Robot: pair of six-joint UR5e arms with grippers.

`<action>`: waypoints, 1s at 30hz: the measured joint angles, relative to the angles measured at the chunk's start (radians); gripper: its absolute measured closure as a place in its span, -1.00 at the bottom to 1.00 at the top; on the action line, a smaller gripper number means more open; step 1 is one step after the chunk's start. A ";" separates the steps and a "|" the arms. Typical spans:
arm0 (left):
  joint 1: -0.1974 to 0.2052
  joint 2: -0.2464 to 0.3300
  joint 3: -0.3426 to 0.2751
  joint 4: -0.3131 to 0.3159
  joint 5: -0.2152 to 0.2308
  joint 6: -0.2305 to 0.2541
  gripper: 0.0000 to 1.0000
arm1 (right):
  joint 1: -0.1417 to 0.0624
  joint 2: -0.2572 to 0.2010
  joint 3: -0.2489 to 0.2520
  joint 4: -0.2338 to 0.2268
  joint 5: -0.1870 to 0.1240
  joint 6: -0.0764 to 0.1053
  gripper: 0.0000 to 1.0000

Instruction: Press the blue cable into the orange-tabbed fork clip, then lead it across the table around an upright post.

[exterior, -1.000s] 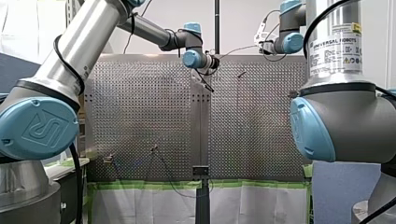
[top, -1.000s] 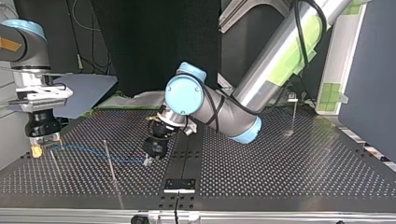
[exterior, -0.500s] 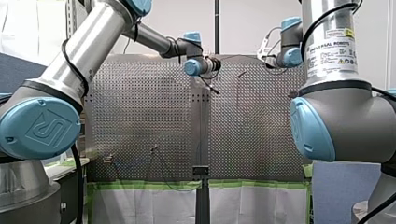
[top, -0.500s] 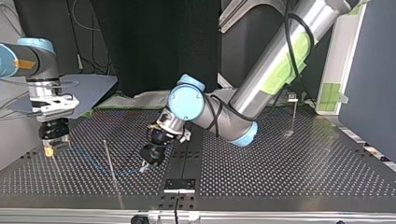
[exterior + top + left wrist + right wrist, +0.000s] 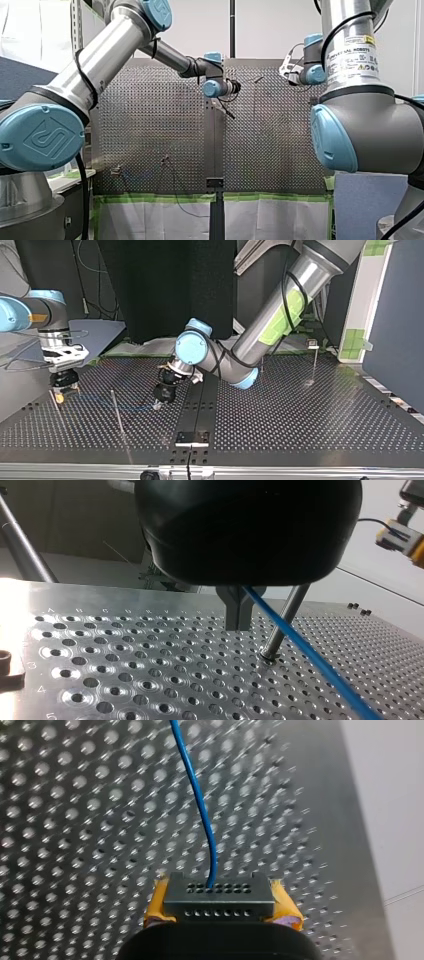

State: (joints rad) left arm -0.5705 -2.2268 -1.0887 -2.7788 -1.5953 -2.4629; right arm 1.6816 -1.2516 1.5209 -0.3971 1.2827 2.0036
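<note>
Blue cable [image 5: 300, 650], left end effector [image 5: 239, 622] tilted

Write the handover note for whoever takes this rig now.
My left pincer: shut on the cable, close by the post.
My right pincer: shut on the cable further along.
The cable spans between them, passing beside the post; contact unclear.
Done: both hold the cable. I cannot make out the clip, so pressing is unconfirmed.
Left: lead the cable around the post.
</note>
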 joint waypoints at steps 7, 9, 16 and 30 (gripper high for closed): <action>0.007 -0.005 0.000 0.016 -0.002 0.013 0.94 | 0.005 0.065 0.000 -0.018 0.004 -0.003 1.00; 0.009 -0.015 0.000 0.014 -0.001 0.019 0.80 | 0.007 0.086 0.001 -0.022 0.012 -0.005 1.00; 0.007 -0.062 0.000 0.008 -0.013 0.036 0.10 | 0.002 0.154 0.010 -0.034 0.036 -0.032 1.00; 0.012 -0.069 0.000 -0.022 -0.139 0.118 -0.60 | 0.003 0.305 0.015 -0.072 0.095 -0.067 1.00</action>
State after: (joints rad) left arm -0.5586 -2.2960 -1.0887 -2.8012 -1.7348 -2.3447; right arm 1.6844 -0.9464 1.5355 -0.4690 1.3779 1.9369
